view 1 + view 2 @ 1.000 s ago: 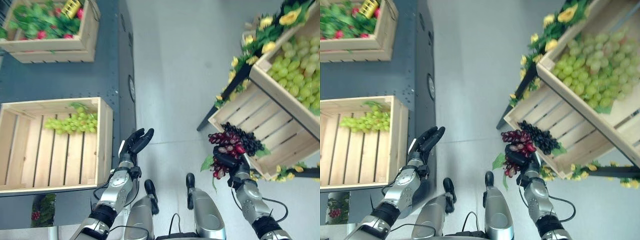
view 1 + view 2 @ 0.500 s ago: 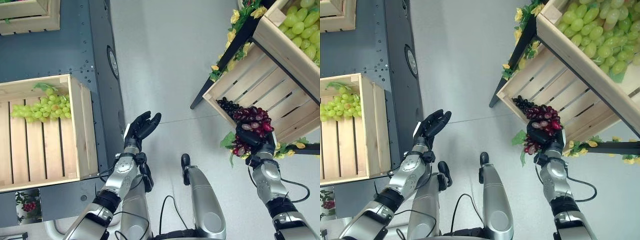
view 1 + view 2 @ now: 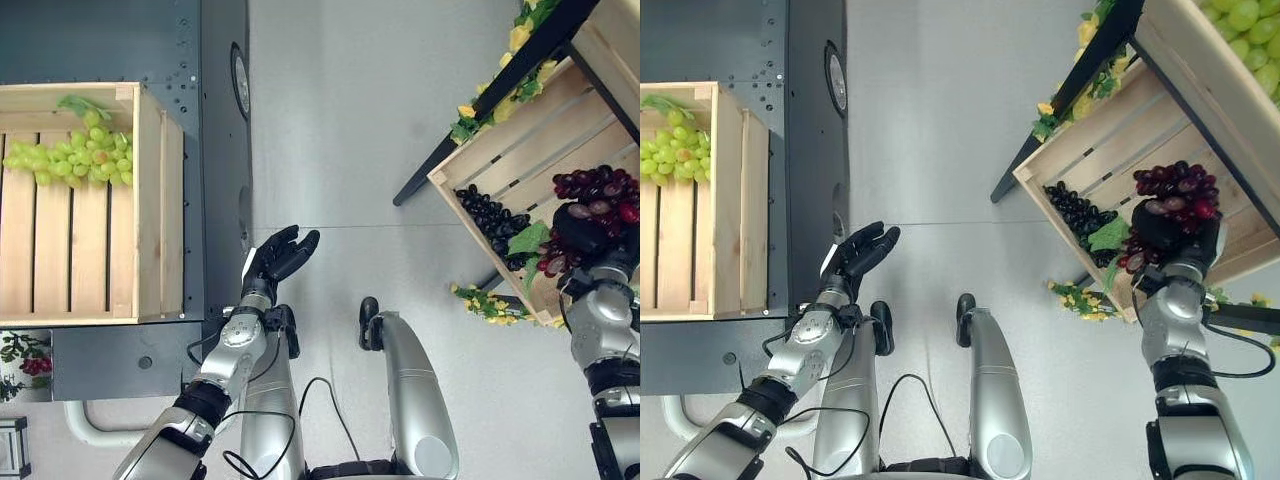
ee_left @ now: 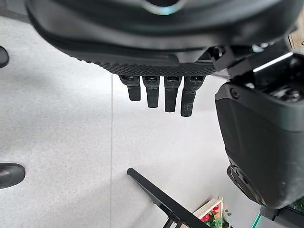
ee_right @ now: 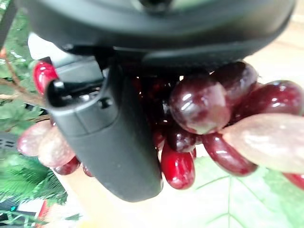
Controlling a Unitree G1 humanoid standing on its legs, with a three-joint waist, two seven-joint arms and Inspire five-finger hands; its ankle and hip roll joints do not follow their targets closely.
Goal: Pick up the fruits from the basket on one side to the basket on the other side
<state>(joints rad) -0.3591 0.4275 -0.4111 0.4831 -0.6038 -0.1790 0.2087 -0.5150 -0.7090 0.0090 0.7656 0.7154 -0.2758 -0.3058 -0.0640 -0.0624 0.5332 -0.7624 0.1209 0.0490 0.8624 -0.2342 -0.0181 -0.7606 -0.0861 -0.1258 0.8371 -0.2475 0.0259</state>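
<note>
While my right hand (image 3: 1168,228) is curled round a bunch of red grapes (image 3: 1175,192), thumb pressed across the fruit, I hold that bunch over the slatted right-hand crate (image 3: 1087,148), close above its floor boards. A bunch of black grapes (image 3: 1072,213) lies inside that same crate, just beside the red bunch, on the side nearer the open floor, with a green leaf (image 3: 1106,236) between the two. Above that crate, on the same stand, another crate (image 3: 1185,55) holds green grapes (image 3: 1245,14). Yellow flowers with leaves (image 3: 489,303) trim the stand just below the crate's near corner.

My left hand (image 3: 277,257) hangs well apart from the right-hand crate, over the grey floor (image 3: 340,130), its fingers (image 4: 153,92) straight and relaxed, holding nothing. Farther still from that crate, a wooden crate (image 3: 150,210) sits on a dark grey stand (image 3: 215,60), with a bunch of green grapes (image 3: 66,157) at its far end.
</note>
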